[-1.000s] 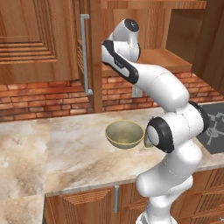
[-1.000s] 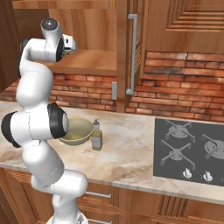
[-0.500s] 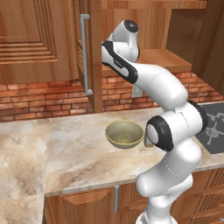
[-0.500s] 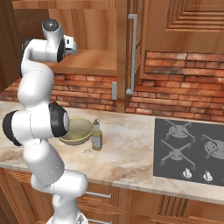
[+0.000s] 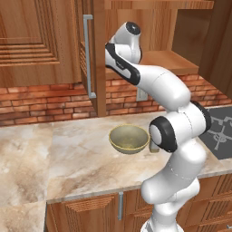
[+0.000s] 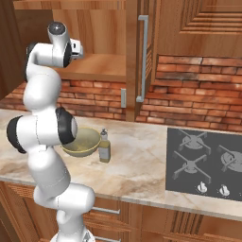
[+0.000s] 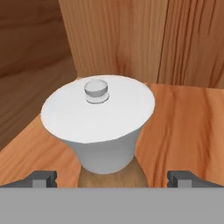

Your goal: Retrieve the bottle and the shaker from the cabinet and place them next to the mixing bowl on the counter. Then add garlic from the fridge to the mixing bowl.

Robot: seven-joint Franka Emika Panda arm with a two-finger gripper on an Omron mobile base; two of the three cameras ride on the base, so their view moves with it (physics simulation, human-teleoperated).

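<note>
1. The shaker [image 7: 99, 131] is seen upright on the wooden shelf of the cabinet [image 7: 183, 127], its long axis vertical; in the hand view the pale flared top with a small knob is turned toward the camera and the brown lower half sits beneath it.
2. The shaker is placed close in front of the hand, between the two fingertips [image 7: 43, 178] in the picture, near the shelf's back corner, where the wooden back wall and a side wall are met.
3. The gripper [image 7: 112, 180] is held spread wide, one dark tip at each lower side of the hand view; nothing is gripped, and no touch with the shaker can be made out.
4. In the left base view the arm is seen reaching up into the open cabinet [image 5: 172, 59], the hand being carried at shelf level; the fingers are hidden there behind the wrist.
5. In the right base view the hand is shown just above the shelf [image 6: 101, 66], left of the open door with its long silver bar handle [image 6: 142, 59].
6. The bottle [image 6: 104, 147] is seen standing upright on the counter [image 6: 142, 165], just to the right of the mixing bowl [image 6: 82, 143], grey cap upward.
7. The mixing bowl [image 5: 129, 138] is seen resting mouth up on the counter [image 5: 68, 154], below the cabinet.
8. A hob [image 6: 208, 163] is set into the counter to the right, well apart from the bowl.
</note>
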